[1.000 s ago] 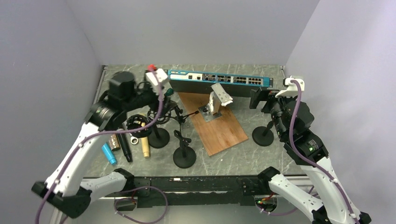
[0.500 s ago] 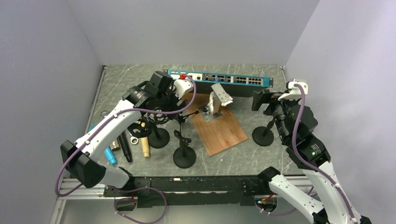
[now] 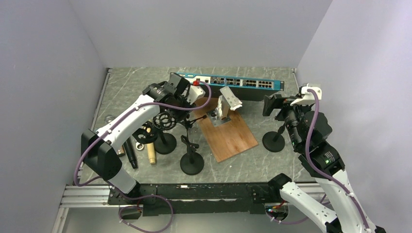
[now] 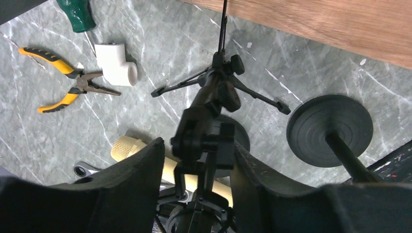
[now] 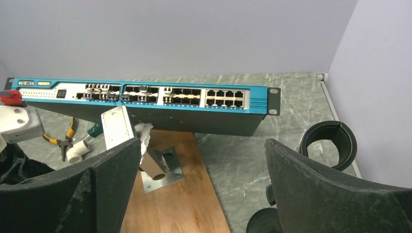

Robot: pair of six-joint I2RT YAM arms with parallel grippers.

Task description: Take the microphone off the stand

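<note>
A small black tripod stand (image 4: 219, 68) (image 3: 187, 122) rises toward the left wrist camera. My left gripper (image 4: 198, 144) (image 3: 179, 108) straddles its black clamp head (image 4: 204, 138). The right finger touches the clamp and a narrow gap shows at the left finger. A black shock mount (image 3: 165, 120) sits beside the tripod on a round-base stand (image 3: 165, 143). I cannot tell whether a microphone sits in it. A gold microphone (image 4: 127, 148) (image 3: 151, 154) lies loose on the table under the jaws. My right gripper (image 5: 201, 145) (image 3: 272, 104) hangs wide open and empty at the right.
A blue network switch (image 3: 228, 83) lines the back. A wooden board (image 3: 228, 133) carries a white bracket (image 3: 228, 102). Round-base stands (image 3: 192, 164) (image 3: 273, 141) stand in front. Pliers (image 4: 58, 82), a white pipe elbow (image 4: 116, 70) and loose black microphones (image 3: 128, 153) lie to the left.
The left arm came down over the tripod stand, and its jaws narrowed around the clamp head. The right arm barely moved.
</note>
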